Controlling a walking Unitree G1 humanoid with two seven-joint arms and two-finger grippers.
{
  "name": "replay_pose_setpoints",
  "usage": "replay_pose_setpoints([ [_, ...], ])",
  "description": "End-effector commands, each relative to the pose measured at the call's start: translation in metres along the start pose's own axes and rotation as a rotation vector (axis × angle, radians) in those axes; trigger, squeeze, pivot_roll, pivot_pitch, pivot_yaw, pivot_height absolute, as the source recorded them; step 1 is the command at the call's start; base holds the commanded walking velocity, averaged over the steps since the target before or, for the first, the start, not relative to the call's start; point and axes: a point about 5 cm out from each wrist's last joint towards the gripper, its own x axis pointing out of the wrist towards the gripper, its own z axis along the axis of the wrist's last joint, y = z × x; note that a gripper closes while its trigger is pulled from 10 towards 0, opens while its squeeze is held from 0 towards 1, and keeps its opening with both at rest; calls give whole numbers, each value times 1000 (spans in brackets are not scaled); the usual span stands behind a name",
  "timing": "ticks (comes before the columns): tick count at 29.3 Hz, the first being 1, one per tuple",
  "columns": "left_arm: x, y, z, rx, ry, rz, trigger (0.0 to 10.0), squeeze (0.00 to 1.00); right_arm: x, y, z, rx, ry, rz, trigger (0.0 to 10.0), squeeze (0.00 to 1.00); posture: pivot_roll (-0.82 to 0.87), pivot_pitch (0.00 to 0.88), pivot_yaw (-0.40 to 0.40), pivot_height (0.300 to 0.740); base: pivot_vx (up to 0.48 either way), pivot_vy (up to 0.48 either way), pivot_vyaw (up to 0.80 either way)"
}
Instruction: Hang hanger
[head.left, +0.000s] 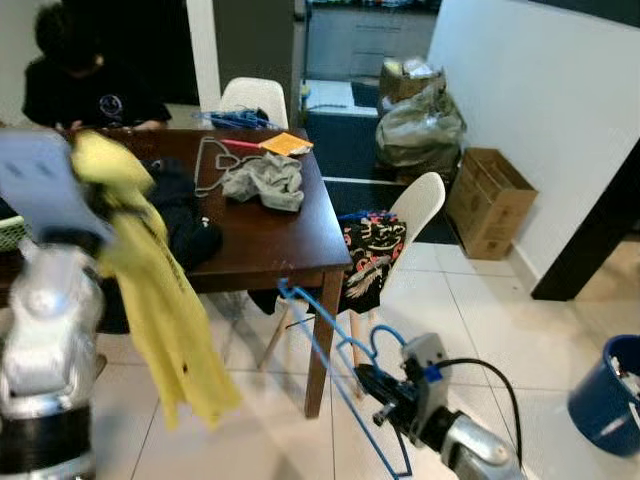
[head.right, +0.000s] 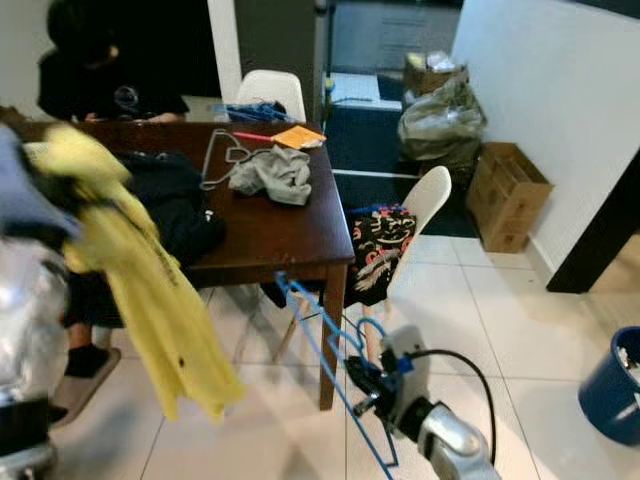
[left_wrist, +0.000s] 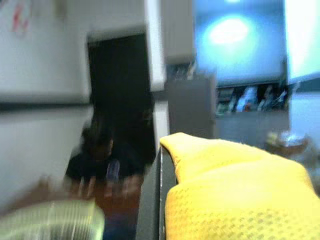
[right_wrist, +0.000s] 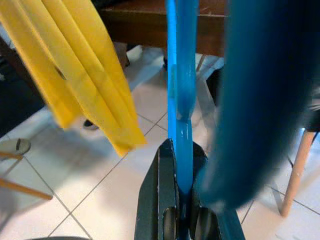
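Your right jaws (head.left: 372, 386) are clamped on the blue hanger (head.left: 330, 350), which angles up from them toward the bench (head.left: 270, 240) corner. Left jaws (left_wrist: 159, 210) hold the yellow shirt (head.left: 165, 300); can't tell how tightly.

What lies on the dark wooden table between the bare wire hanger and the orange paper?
In the left eye view, a crumpled grey cloth lies between wire hanger and orange paper on the table.

Right end effector (right_wrist: 181, 200) clamping blue hanger (right_wrist: 181, 100), yellow garment (right_wrist: 75, 65) beside, tiled floor (right_wrist: 100, 195)
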Motion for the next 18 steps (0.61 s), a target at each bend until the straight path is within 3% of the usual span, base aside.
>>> replay_pose_setpoints([
  [1,10,9,12,8,-47,3,10000,0,-2,-5,1,-4,-3,-23,10000,0,-30,0,-12,736,480,0,0],
  [2,22,21,22,28,-78,15,10000,0,-2,-4,1,-4,-4,-23,10000,0,-34,0,-8,736,480,0,0],
  [3,22,21,22,28,-78,15,10000,0,-2,-4,1,-4,-4,-23,10000,0,-34,0,-8,736,480,0,0],
  [5,42,43,40,81,-123,47,10000,0,-3,-4,1,-1,-9,-28,10000,0,-43,0,-1,736,480,0,0],
  [6,42,43,40,81,-123,47,10000,0,-3,-4,1,-1,-9,-28,10000,0,-43,0,-1,736,480,0,0],
  [8,59,62,59,105,-165,65,10000,0,-4,-5,1,-1,-13,-37,10000,0,-55,0,9,736,480,0,0],
  [11,67,70,68,102,-181,65,10000,0,-4,-5,1,-2,-15,-44,10000,0,-59,0,8,736,480,0,0],
  [16,74,73,69,149,-181,65,10000,0,-4,-5,1,-8,-14,-49,10000,0,-63,0,8,736,480,0,0],
  [17,74,75,65,144,-165,73,10000,0,-4,-5,1,-9,-13,-50,10000,0,-61,0,7,736,480,0,0],
  [18,71,75,47,128,-99,78,10000,0,-4,-5,1,-9,-11,-50,10000,0,-62,0,9,736,480,0,0],
])
